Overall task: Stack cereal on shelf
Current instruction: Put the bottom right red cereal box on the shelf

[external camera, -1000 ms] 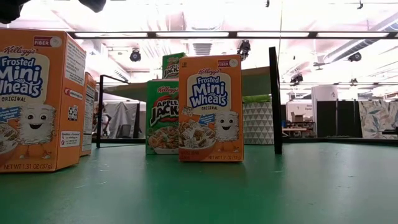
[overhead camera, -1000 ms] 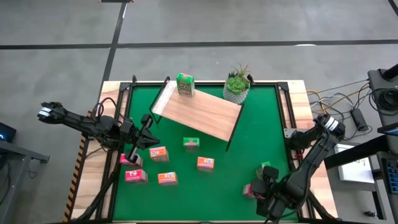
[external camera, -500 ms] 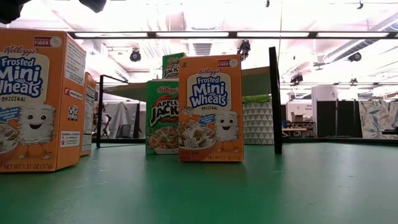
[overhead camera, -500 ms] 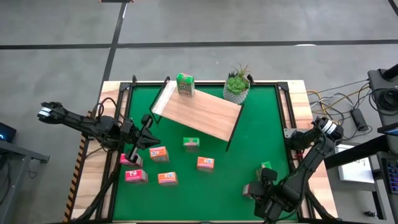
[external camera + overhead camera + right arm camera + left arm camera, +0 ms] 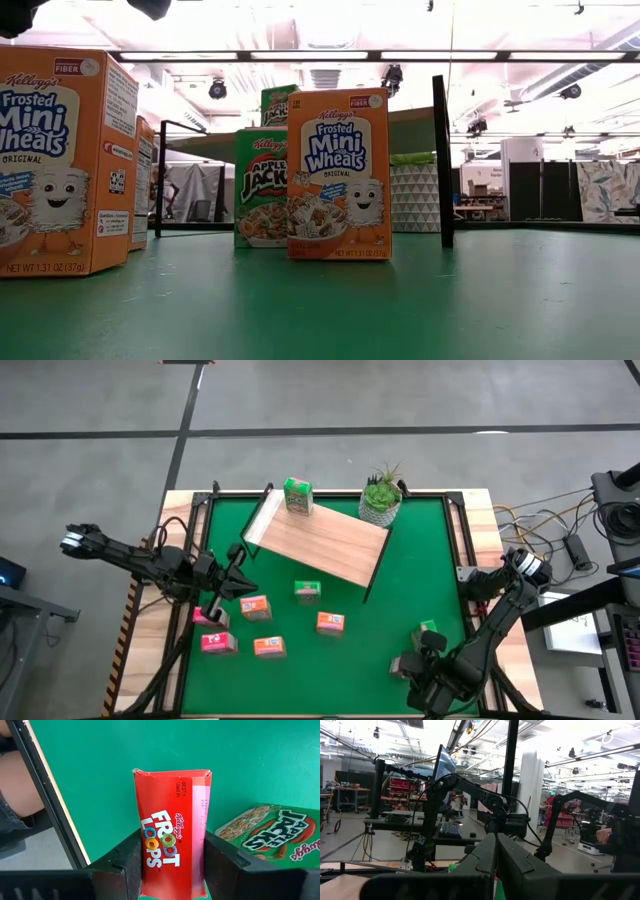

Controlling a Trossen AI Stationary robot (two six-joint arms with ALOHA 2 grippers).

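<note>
A red cereal box (image 5: 170, 825) lies at the mat's near right corner, and my right gripper (image 5: 172, 865) (image 5: 410, 665) is closed around it. A green cereal box (image 5: 270, 830) (image 5: 430, 630) stands upright beside it. The light-wood shelf (image 5: 318, 540) stands far centre and carries one green box (image 5: 297, 497). Several orange, pink and green boxes (image 5: 256, 607) stand on the mat's near left, and the low view shows an orange one (image 5: 338, 175). My left gripper (image 5: 240, 575) (image 5: 495, 865) hovers shut at the mat's left and touches nothing. My right gripper pinches the red box between its two fingers, one on each long side (image 5: 146, 855), at the end nearest the wrist. The fingers come from above, pointing steeply down, and lie across the box. The box rests on the mat, printed face up.
A potted plant (image 5: 380, 495) stands at the shelf's far right corner. A thin black frame (image 5: 45, 795) edges the mat just beside the red box. Open green mat (image 5: 420, 580) lies between the shelf and my right gripper.
</note>
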